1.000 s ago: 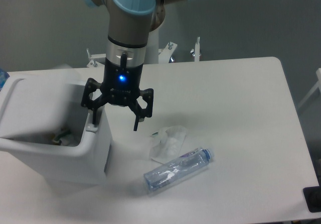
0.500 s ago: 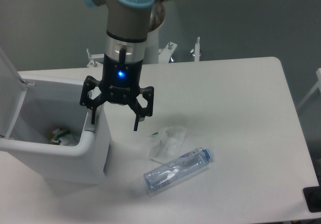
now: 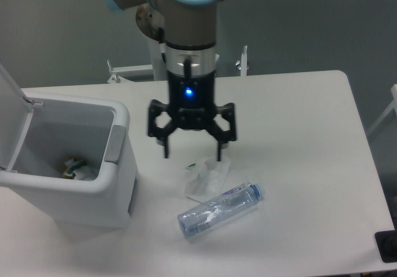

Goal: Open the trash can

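One trash can (image 3: 93,184) stands lid-up beside one bottle (image 3: 220,210), one wrapper (image 3: 205,174), fingers (image 3: 165,148) spread.

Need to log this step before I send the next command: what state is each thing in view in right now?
trash can: upright on the table, open, some litter visible at the bottom.
lid: swung up at the left edge.
grey push tab: on the can's right rim, untouched.
gripper: open, empty, above the crumpled wrapper.
crumpled wrapper: lying on the table.
plastic bottle: lying on its side, appears empty.
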Robot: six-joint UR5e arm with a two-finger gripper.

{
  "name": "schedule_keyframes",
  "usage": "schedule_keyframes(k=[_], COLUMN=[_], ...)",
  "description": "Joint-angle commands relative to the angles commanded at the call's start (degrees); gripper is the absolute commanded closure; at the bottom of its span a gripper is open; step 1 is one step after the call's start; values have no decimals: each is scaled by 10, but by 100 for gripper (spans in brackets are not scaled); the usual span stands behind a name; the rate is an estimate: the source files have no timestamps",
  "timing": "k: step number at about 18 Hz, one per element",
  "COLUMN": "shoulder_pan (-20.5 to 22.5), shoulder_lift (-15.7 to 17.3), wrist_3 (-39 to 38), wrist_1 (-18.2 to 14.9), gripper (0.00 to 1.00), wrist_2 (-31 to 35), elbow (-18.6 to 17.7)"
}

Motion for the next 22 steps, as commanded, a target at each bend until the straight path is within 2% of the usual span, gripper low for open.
schedule_keyframes(k=[5, 8, 11, 14, 22], shoulder_pan=[44, 83, 101, 107, 105], shoulder_lift=[-56, -68, -70, -63, -65], wrist_3=[118, 201, 271, 308, 314], wrist_1=[-4, -12, -22, -27, -24], gripper=[0, 0, 0, 0, 0], wrist_2=[9, 18, 21, 33, 46], elbow=[7, 6, -10, -38, -58])
